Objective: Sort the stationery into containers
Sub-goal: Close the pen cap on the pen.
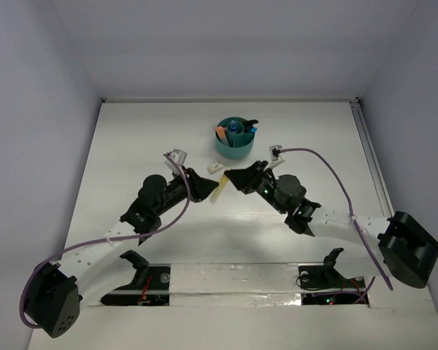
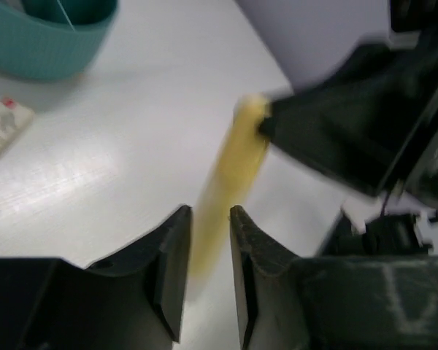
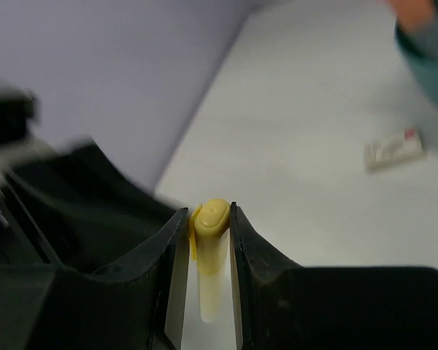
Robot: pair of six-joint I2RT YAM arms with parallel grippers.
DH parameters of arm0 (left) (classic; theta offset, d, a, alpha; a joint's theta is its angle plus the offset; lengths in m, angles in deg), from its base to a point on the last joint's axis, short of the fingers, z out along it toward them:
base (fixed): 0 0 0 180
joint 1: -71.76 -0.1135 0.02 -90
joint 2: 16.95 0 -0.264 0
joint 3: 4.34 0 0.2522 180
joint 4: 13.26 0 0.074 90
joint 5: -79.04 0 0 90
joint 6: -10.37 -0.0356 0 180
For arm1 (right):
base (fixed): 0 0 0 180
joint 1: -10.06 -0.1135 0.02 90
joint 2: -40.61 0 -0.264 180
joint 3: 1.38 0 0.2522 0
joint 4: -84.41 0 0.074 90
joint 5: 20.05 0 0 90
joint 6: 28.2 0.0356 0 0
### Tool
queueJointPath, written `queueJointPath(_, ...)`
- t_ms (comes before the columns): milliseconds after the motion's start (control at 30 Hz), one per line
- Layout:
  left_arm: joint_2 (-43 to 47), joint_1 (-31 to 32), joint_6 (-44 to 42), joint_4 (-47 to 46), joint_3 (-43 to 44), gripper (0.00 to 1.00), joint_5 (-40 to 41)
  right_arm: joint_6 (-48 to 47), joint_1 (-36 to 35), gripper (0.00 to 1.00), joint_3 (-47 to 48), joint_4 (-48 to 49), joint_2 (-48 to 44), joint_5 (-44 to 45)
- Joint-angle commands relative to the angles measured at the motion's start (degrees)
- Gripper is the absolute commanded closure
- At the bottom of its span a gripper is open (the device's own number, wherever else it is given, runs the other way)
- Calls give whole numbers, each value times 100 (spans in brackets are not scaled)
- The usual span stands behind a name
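Note:
A yellow marker (image 1: pixel 218 189) hangs in the air between my two grippers at the middle of the table. My right gripper (image 3: pixel 209 213) is shut on its capped end (image 3: pixel 213 219). My left gripper (image 2: pixel 210 213) is slightly open beside its other end, with the blurred yellow marker (image 2: pixel 237 157) seen through the gap at the fingertips. The two grippers (image 1: pixel 210 187) (image 1: pixel 228 177) meet tip to tip. Behind them stands the round teal container (image 1: pixel 236 149), which holds an orange pen (image 1: pixel 220 133), a blue one (image 1: pixel 236 127) and a black one (image 1: pixel 250 122).
A small white eraser-like bit (image 1: pixel 214 167) lies on the table between the grippers and the container, also seen as the white bit (image 2: pixel 4 124) and the white bit (image 3: pixel 394 149). Cables loop over both arms. Walls close the table at the back and sides.

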Motion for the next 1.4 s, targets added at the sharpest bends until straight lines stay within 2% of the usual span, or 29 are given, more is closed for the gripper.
queueJointPath(0,260,-312,60,-2107,829,100,1086,-20,-590,100,-428,-1321,219,-1150)
queueJointPath(333,180,-365,192,-2205,794,100,980,156,-775,100,-446,-1084,334,-1037)
queueJointPath(667,575,-365,227,-1757,443,100,928,-449,-670,100,476,-1724,-17,-404)
queueJointPath(767,908,-365,253,-1397,118,82,901,-590,-328,100,705,-1892,-158,-429)
queueJointPath(800,997,-365,262,-1300,-40,68,901,-634,-100,100,758,-1953,-176,-464)
queueJointPath(900,1410,-365,271,-843,-295,47,945,-713,174,100,951,-2077,-237,-640)
queueJointPath(1033,1762,-365,148,-360,-480,36,761,-863,499,100,1206,-2226,-264,-702)
queueJointPath(1133,1728,-365,86,-393,-586,29,366,-951,570,100,1408,-2297,-264,-711)
queueJointPath(1267,1088,-190,95,-824,-639,19,-293,-1004,675,100,1611,-2358,-246,-711)
queueJointPath(1367,622,126,-98,-974,-551,7,-260,-986,675,100,1707,-2367,-246,-772)
